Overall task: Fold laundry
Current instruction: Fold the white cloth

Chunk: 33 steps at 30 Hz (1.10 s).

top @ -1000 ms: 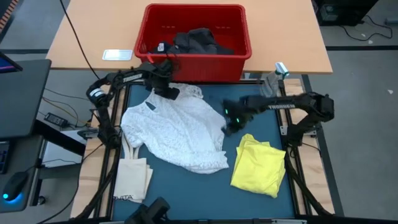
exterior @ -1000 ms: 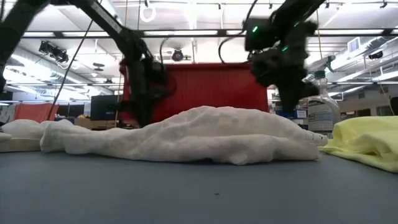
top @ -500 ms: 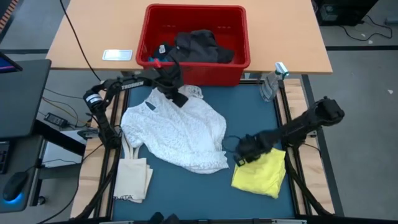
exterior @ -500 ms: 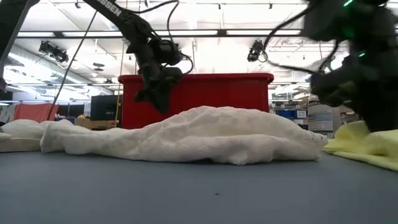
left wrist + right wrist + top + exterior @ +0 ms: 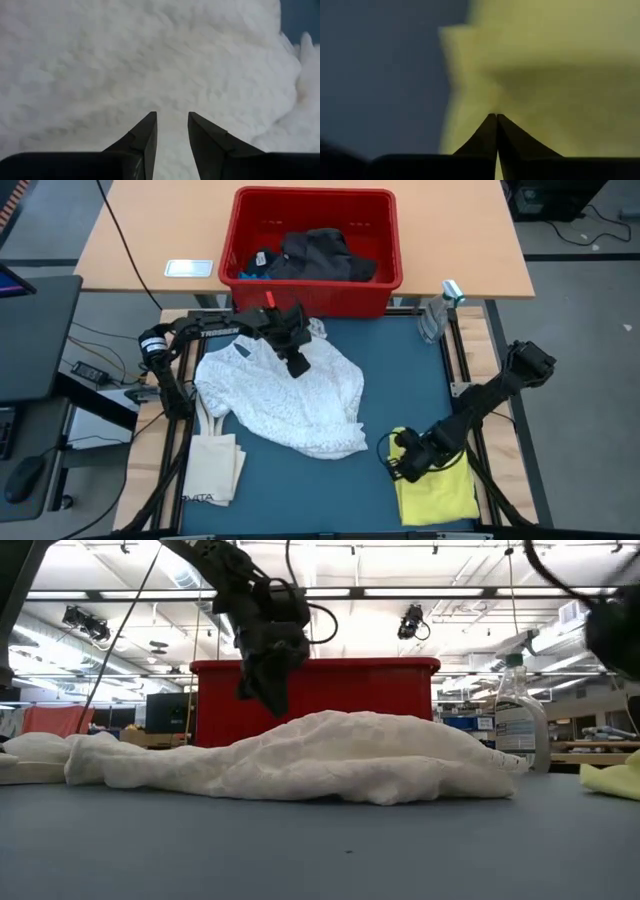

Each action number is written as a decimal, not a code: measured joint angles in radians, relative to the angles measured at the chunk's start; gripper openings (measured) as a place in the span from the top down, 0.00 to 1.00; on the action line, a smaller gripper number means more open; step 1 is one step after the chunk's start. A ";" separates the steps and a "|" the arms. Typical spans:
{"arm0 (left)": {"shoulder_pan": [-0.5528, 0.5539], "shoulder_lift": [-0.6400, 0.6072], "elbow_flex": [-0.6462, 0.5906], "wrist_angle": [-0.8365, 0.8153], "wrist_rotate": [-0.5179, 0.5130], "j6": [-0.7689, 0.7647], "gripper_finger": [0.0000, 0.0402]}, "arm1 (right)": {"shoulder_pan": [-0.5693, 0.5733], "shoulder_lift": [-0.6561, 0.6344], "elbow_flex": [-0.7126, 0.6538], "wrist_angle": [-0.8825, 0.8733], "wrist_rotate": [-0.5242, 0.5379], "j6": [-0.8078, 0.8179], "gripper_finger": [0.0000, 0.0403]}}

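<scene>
The white garment lies crumpled on the blue mat, a long low heap in the low view. My left gripper hangs just above its far part, fingers a little apart and pointing down at the cloth, touching nothing. The yellow garment lies bunched at the near right corner, and its edge shows in the low view. My right gripper is shut at its left edge. Dark garments lie in the red bin. My right gripper has its shut fingertips on the yellow garment's left edge, coming from above and pointing steeply down. The fingers themselves hide how much cloth lies between them. The garment lies on the mat, bunched beside the fingers.
The red bin stands against the mat's far edge. A spray bottle stands at the far right corner. A cream tote bag lies at the near left. Bare blue mat shows between the white and yellow garments.
My right gripper has swung from the mat's far middle toward the near right corner and down onto the yellow garment. The garment has slid toward the near edge and a little to the right. My left gripper has gone from the far left corner toward the right, over the white garment.
</scene>
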 joint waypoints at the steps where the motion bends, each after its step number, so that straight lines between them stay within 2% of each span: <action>1: -0.013 0.000 0.000 -0.007 0.007 0.009 0.72 | -0.008 -0.004 0.016 0.002 0.051 -0.005 0.95; 6: -0.088 0.000 0.000 -0.014 0.070 0.075 0.72 | -0.100 -0.005 0.053 0.006 0.292 -0.125 0.90; 11: -0.184 0.000 0.000 -0.011 0.094 0.116 0.72 | -0.296 -0.004 0.038 0.006 0.362 -0.307 0.75; 14: -0.241 0.000 -0.001 0.010 0.095 0.122 0.71 | -0.435 -0.004 0.018 0.047 0.330 -0.443 0.63; 18: -0.323 0.001 -0.001 0.107 0.092 0.128 0.66 | -0.615 -0.004 -0.036 0.221 0.184 -0.640 0.48; 22: -0.411 0.001 -0.001 0.258 0.089 0.163 0.57 | -0.740 -0.004 -0.097 0.353 0.065 -0.692 0.40; 27: -0.510 0.029 -0.001 0.440 -0.040 0.230 0.45 | -0.793 -0.004 -0.140 0.382 0.006 -0.759 0.43; 33: -0.551 0.164 -0.001 0.538 -0.077 0.125 0.38 | -0.804 -0.004 -0.140 0.411 0.003 -0.860 0.63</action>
